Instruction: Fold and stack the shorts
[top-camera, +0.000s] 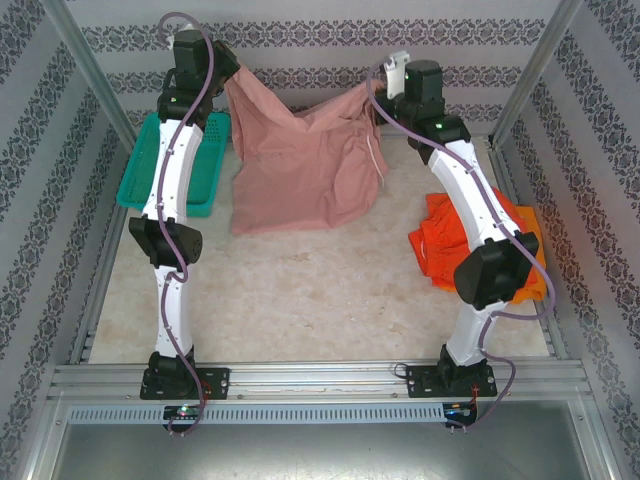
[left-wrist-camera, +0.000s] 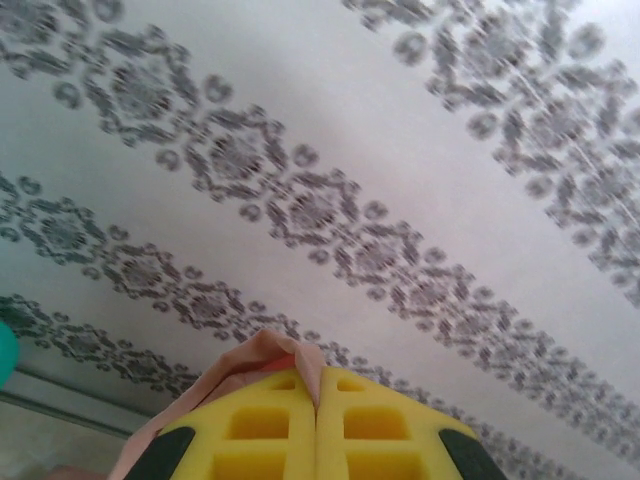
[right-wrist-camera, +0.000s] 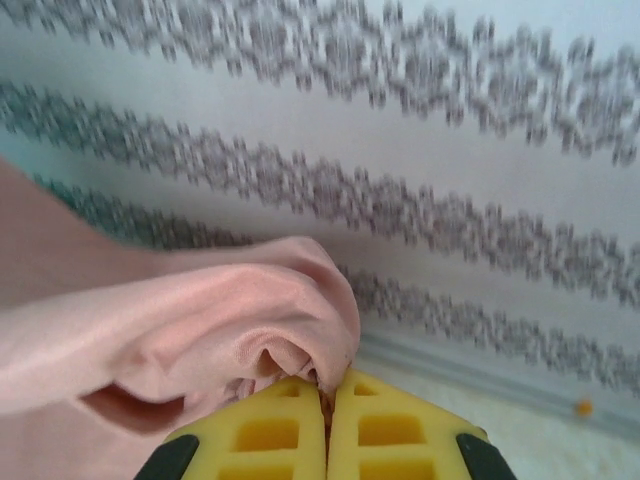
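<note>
- The table is pale and marbled, with bare surface at its near edge and centre.
- At 3 o'clock on the table the red shorts lie crumpled, partly under the right arm's elbow. The yellow shorts lie just beside them toward the right edge, the two touching.
- At 10 o'clock the basket sits by the left rail, with the left arm reaching over it.
- At 12 o'clock the pink shorts hang spread between the two arms. Their top edge sags in the middle, their lower part drapes onto the table, and a white drawstring dangles on the right side.
- The left gripper is raised at 11 o'clock. In the left wrist view its yellow pads meet tip to tip, pinching a corner of the pink shorts.
- The right gripper is raised at 1 o'clock. In the right wrist view it is clamped tight on a bunched fold of the pink shorts, the patterned wall behind.
</note>
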